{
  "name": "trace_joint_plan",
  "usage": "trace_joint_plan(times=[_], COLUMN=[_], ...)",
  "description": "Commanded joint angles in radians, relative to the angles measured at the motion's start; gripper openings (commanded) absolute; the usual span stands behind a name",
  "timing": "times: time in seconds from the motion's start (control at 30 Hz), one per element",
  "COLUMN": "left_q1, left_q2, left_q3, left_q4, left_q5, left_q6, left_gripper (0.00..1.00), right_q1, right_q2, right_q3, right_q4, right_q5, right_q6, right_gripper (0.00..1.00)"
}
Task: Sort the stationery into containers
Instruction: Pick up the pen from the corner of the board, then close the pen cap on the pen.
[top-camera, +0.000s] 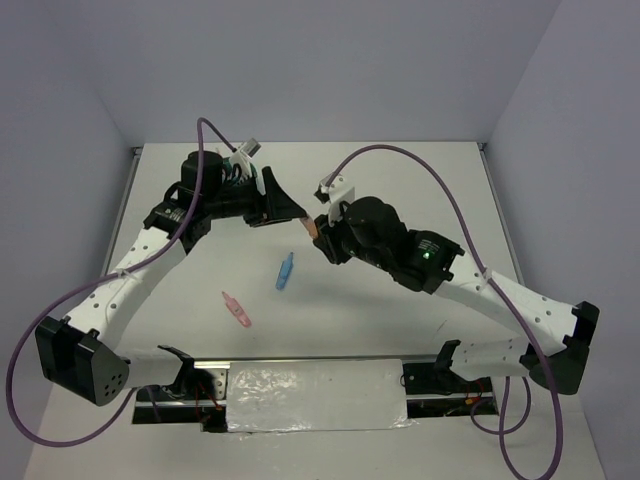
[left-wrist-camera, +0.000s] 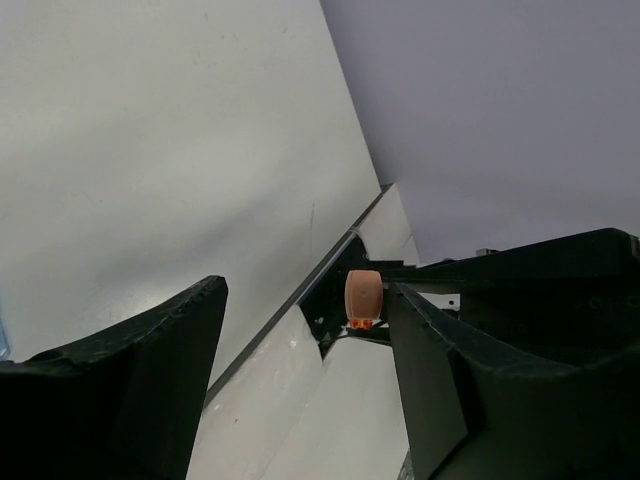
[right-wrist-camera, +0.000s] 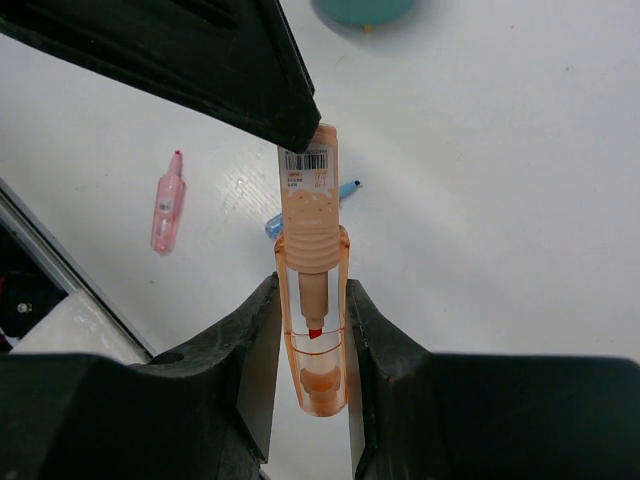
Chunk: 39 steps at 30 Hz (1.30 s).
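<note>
My right gripper (right-wrist-camera: 312, 300) is closed narrowly on a stubby translucent orange plastic marker (right-wrist-camera: 308, 215), both fingers pressed flat against its clear cap. Through that cap I can see the reddish tip. The ribbed body, which carries a white barcode label at its end, sticks straight out beyond my fingertips.

My left gripper (left-wrist-camera: 305, 330) stands wide. In the left wrist view the round orange end of the marker (left-wrist-camera: 364, 293) sits between its black fingers (left-wrist-camera: 130, 380), just beside one and well apart from the other, so nothing is clamped there. From the right wrist, one left fingertip (right-wrist-camera: 285, 110) touches the labelled end. From above, the two grippers (top-camera: 295, 212) (top-camera: 318, 232) meet tip to tip over the white table (top-camera: 400, 180), with the marker (top-camera: 311, 226) between them.

Below my right gripper, toward my bases, a small blue plastic marker (top-camera: 285, 271) lies flat, and a slim pink translucent marker (top-camera: 237, 310) lies farther off on the left-arm side. Beyond my right fingertips only an edge of the round teal plastic organiser (right-wrist-camera: 365, 10) shows.
</note>
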Motion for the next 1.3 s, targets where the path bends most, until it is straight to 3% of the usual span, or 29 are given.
trace_joint_plan(times=[0.0, 0.17, 0.33, 0.4, 0.57, 0.63, 0.67, 0.83, 0.87, 0.97, 1.07, 1.27], left_q1=[-0.004, -0.005, -0.019, -0.030, -0.047, -0.048, -0.050, -0.050, -0.048, -0.048, -0.050, -0.070], left_q2=[-0.002, -0.008, -0.007, -0.007, 0.005, 0.008, 0.011, 0.042, 0.045, 0.051, 0.051, 0.035], left_q3=[-0.017, -0.033, -0.036, -0.037, -0.047, -0.048, -0.048, -0.016, -0.010, 0.008, 0.013, -0.001], left_q4=[0.131, 0.226, 0.251, 0.246, 0.226, 0.228, 0.231, 0.182, 0.177, 0.154, 0.165, 0.258], left_q5=[0.065, 0.096, 0.105, 0.103, 0.093, 0.091, 0.096, 0.083, 0.085, 0.066, 0.045, 0.034], left_q6=[-0.051, -0.119, -0.133, -0.130, -0.113, -0.110, -0.111, -0.078, -0.076, -0.070, -0.099, -0.193], left_gripper=[0.77, 0.61, 0.61, 0.51, 0.47, 0.37, 0.24, 0.20, 0.09, 0.00, 0.00, 0.00], right_q1=[-0.009, -0.009, -0.012, -0.015, -0.020, -0.020, -0.021, -0.021, -0.023, -0.021, -0.021, -0.021], right_q2=[-0.029, -0.010, 0.008, 0.017, 0.043, 0.040, 0.039, 0.034, 0.036, 0.030, 0.010, -0.015], right_q3=[-0.002, 0.017, 0.049, 0.060, 0.109, 0.112, 0.112, 0.129, 0.129, 0.124, 0.092, 0.075], right_q4=[0.060, 0.051, 0.028, 0.020, -0.012, -0.006, -0.005, -0.009, -0.008, -0.005, 0.021, 0.080], right_q5=[-0.024, -0.022, -0.002, 0.012, -0.008, -0.010, -0.014, -0.022, -0.024, -0.025, -0.024, 0.019], right_q6=[0.024, 0.036, 0.045, 0.060, 0.070, 0.077, 0.079, 0.088, 0.088, 0.093, 0.108, 0.137], right_gripper=[0.00, 0.00, 0.00, 0.00, 0.00, 0.00, 0.00, 0.00, 0.00, 0.01, 0.07, 0.01])
